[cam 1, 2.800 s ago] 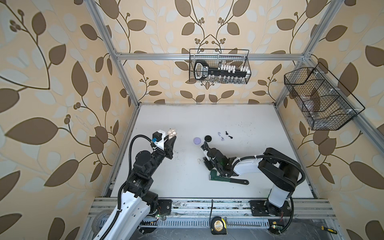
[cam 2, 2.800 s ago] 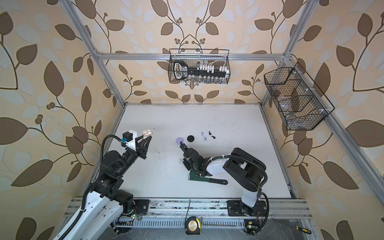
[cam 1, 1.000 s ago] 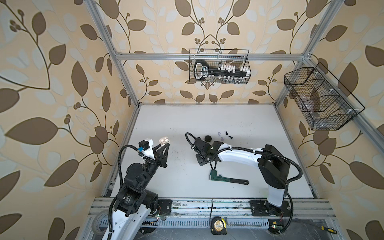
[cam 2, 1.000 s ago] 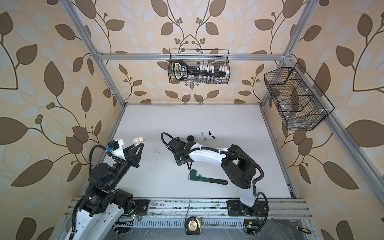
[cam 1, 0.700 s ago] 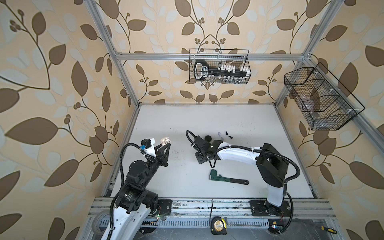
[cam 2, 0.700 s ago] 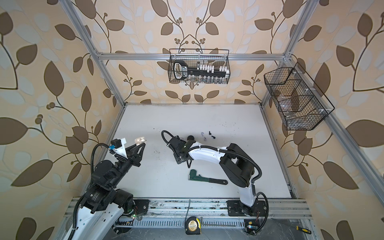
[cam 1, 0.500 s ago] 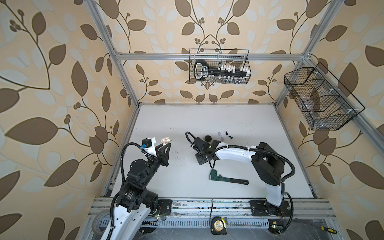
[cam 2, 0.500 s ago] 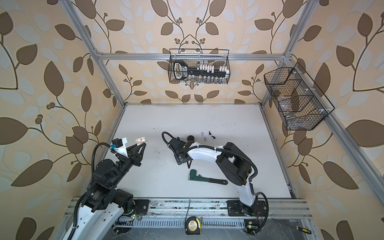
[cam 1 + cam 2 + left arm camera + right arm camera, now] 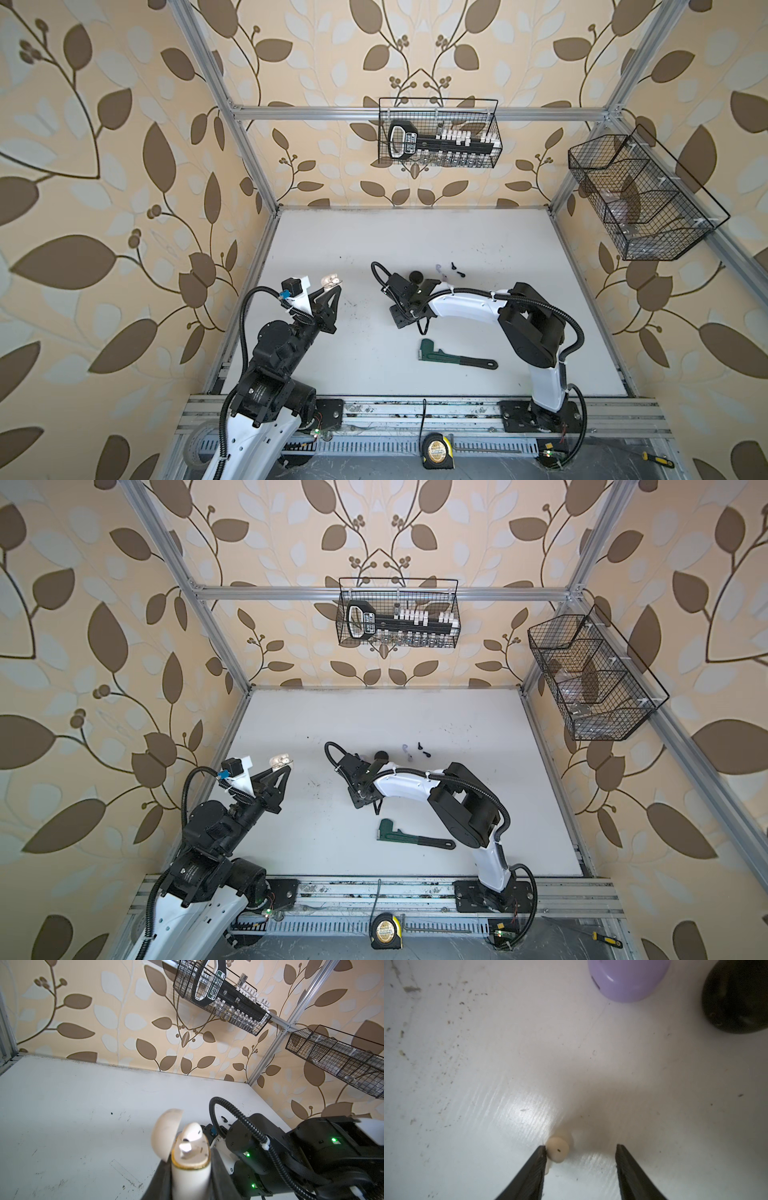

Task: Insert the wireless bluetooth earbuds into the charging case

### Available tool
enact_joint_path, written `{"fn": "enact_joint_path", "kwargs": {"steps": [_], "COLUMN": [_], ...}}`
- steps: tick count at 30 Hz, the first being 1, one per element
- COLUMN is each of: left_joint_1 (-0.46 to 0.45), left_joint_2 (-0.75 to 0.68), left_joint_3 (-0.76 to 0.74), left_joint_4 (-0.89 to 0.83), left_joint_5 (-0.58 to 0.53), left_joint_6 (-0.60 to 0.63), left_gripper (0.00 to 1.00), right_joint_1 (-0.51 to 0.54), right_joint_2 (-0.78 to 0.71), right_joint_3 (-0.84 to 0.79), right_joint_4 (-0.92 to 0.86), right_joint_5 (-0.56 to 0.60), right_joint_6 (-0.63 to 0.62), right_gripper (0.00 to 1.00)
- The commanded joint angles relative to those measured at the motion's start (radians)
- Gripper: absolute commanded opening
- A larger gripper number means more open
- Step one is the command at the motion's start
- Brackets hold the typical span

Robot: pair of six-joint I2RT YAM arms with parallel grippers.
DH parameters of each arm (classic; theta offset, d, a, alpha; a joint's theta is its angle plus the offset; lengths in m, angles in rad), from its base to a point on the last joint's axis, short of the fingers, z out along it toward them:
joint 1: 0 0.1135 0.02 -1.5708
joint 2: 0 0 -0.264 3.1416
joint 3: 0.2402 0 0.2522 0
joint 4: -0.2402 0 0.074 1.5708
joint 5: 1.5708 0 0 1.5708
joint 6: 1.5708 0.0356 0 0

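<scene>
My left gripper [image 9: 331, 287] is shut on a white charging case [image 9: 190, 1169], held upright above the table's left side with its lid [image 9: 166, 1132] swung open. One white earbud [image 9: 192, 1132] sits in the case. My right gripper [image 9: 580, 1149] is open, low over the table. A second white earbud [image 9: 557, 1149] lies between its fingers, touching one fingertip [image 9: 542, 1153] and well apart from the other. In both top views the right wrist hides this earbud and the fingertips. Loose lavender [image 9: 438, 268] and black [image 9: 460, 273] earbuds lie farther back.
A lavender case [image 9: 627, 978] and a black case [image 9: 737, 995] lie just beyond the right gripper; the black case [image 9: 415, 276] also shows in both top views. A green wrench [image 9: 453, 358] lies near the front. Wire baskets [image 9: 438, 133] [image 9: 640, 199] hang on the walls.
The right gripper swung from beside the wrench leftward and farther back to the spot by the cases, then held still. The left arm drew back toward the left with the case.
</scene>
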Motion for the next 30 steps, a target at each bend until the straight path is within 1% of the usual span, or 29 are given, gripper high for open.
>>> {"fn": "enact_joint_path", "kwargs": {"steps": [1,6,11,24,30], "left_joint_1": [0.012,0.013,0.013,0.012,0.012], "left_joint_2": [-0.011,-0.008,-0.008,-0.009,-0.009], "left_joint_3": [0.014,0.013,0.014,0.012,0.012], "left_joint_4": [0.035,0.035,0.032,0.033,0.031], "left_joint_5": [-0.012,-0.005,-0.005,-0.011,-0.014], "left_joint_6": [-0.004,-0.005,-0.005,-0.005,-0.006], "left_gripper": [0.0,0.0,0.0,0.0,0.0], "right_joint_1": [0.005,0.012,0.021,0.032,0.036], "right_joint_2": [0.028,0.025,0.055,0.071,0.067], "right_joint_3": [0.03,0.039,0.063,0.047,0.036], "right_joint_4": [-0.015,-0.017,-0.031,-0.025,-0.019], "right_joint_5": [-0.015,0.001,0.009,0.003,-0.008], "right_joint_6": [-0.01,-0.008,-0.007,0.003,0.009], "right_gripper": [0.55,0.55,0.54,0.38,0.37]}}
